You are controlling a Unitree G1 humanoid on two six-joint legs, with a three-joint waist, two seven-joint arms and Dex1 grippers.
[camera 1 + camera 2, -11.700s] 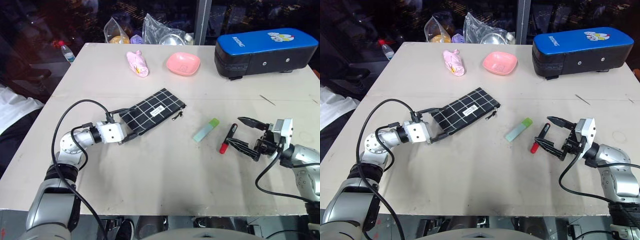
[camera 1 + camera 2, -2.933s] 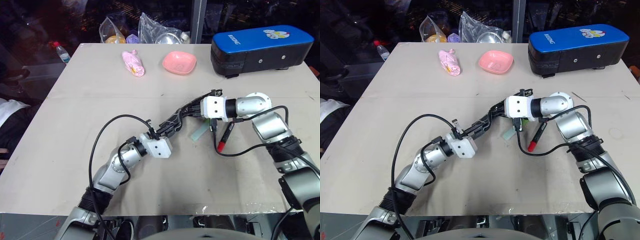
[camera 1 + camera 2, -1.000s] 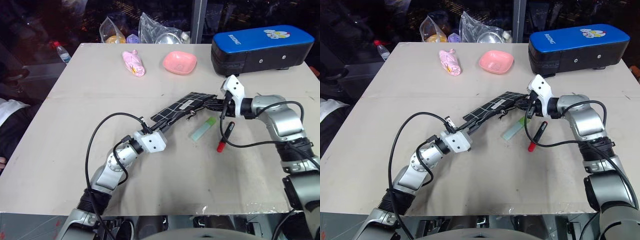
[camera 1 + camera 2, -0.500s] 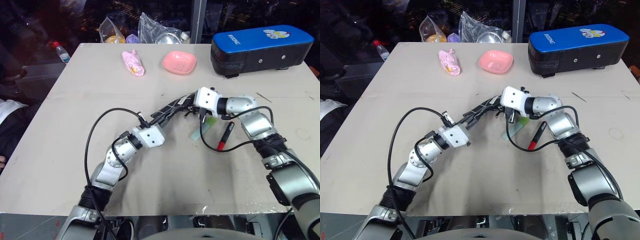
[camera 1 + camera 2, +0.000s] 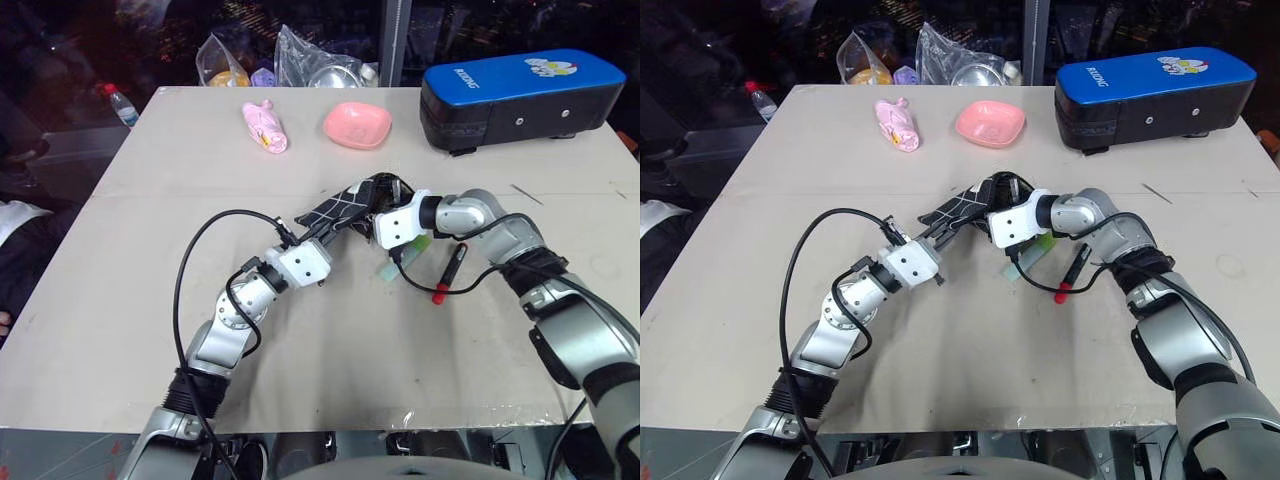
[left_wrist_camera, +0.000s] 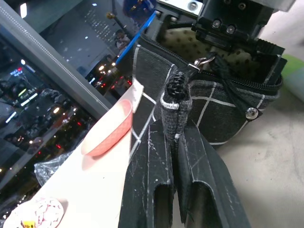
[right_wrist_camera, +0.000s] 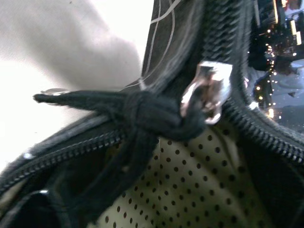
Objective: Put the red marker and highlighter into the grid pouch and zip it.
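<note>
The left hand (image 6: 176,156) pinches the pouch (image 5: 345,208) corner, holding it raised. The right hand (image 5: 383,205), fingers spread, sits at its open mouth. Marker (image 5: 447,272) and highlighter (image 5: 405,256) lie on the bench (image 5: 150,200) just right, nearer that hand.

Work surface: a large beige table (image 5: 300,360), matte, with faint dark scuff marks across the top and a seam line running side to side through the middle. The near edge shows a metal trim strip.

Beyond the far edge the room is dark. A grey vertical post (image 5: 392,40) stands behind the table, and the left wrist view shows a grey frame bar (image 6: 52,71) with glass behind it carrying scattered points of coloured light. No floor detail can be made out in the shadow on either side of the table.

Lighting falls from above, even across the tabletop, leaving the surroundings nearly black.
</note>
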